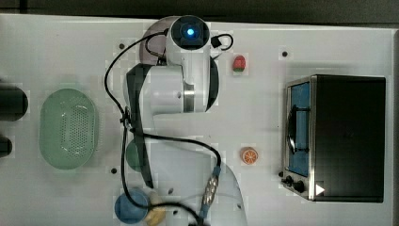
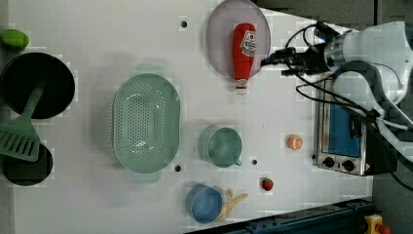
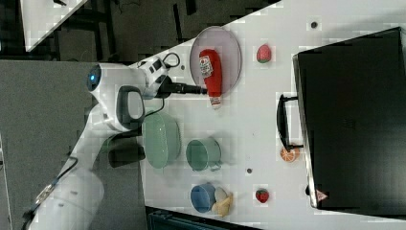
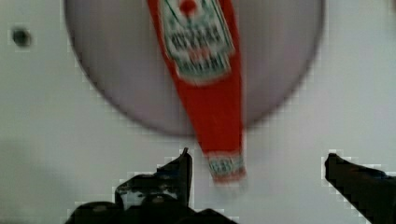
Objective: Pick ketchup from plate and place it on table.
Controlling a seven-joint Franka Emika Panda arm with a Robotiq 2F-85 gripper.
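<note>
One risk I note: end effector (image 4: 257, 175) spread wide above the ketchup (image 2: 244, 51), which lies on the plate (image 2: 218, 46) with its cap overhanging the desk (image 2: 272, 122); a cap-end pinch may slip.

The ketchup (image 2: 244, 52) lies lengthwise on the plate (image 2: 219, 44), its cap end overhanging the rim onto the white table (image 2: 97, 29). The claw (image 2: 270, 59) hovers beside the plate, at the left view's right.

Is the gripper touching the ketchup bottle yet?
Apart. In the wrist view the open gripper shows bare table between each finger and the ketchup bottle.
</note>
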